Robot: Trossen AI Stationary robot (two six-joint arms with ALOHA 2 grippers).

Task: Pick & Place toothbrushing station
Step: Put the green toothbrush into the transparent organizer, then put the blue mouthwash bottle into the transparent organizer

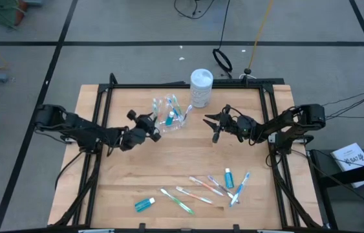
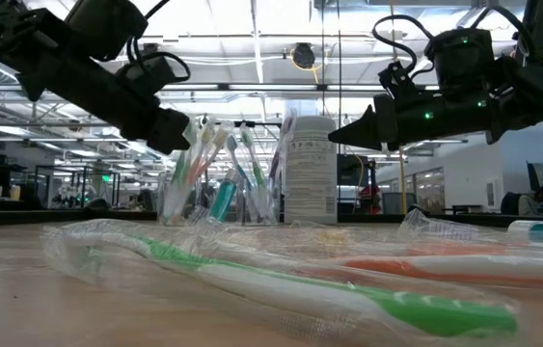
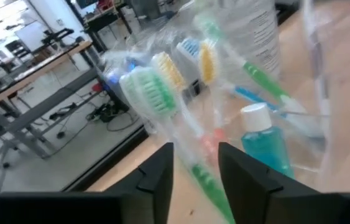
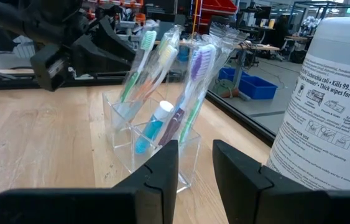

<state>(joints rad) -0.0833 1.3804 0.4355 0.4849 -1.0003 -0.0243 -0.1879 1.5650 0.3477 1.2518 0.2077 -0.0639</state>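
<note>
The toothbrushing station is a clear plastic holder (image 1: 172, 118) at the table's far middle. Several wrapped toothbrushes and a teal toothpaste tube (image 3: 268, 143) stand in it. My left gripper (image 1: 154, 128) is at the holder's left side, open. A wrapped green-bristled toothbrush (image 3: 153, 93) standing in the holder has its handle (image 3: 202, 177) between the fingers. My right gripper (image 1: 209, 123) hangs open a little to the right of the holder (image 4: 156, 149), pointing at it and touching nothing. My left gripper comes at the holder nearly level from the table's left. Its open fingers (image 3: 156, 177) stand on either side of the green-bristled toothbrush's wrapped handle. Whether a finger touches the wrapper, I cannot tell.
A white canister (image 1: 201, 87) stands just behind and to the right of the holder. Near the front edge lie a teal tube (image 1: 144, 204), several wrapped toothbrushes (image 1: 178, 200), another tube (image 1: 228, 177) and a blue brush (image 1: 240, 188). A black frame (image 1: 188, 85) rims the table.
</note>
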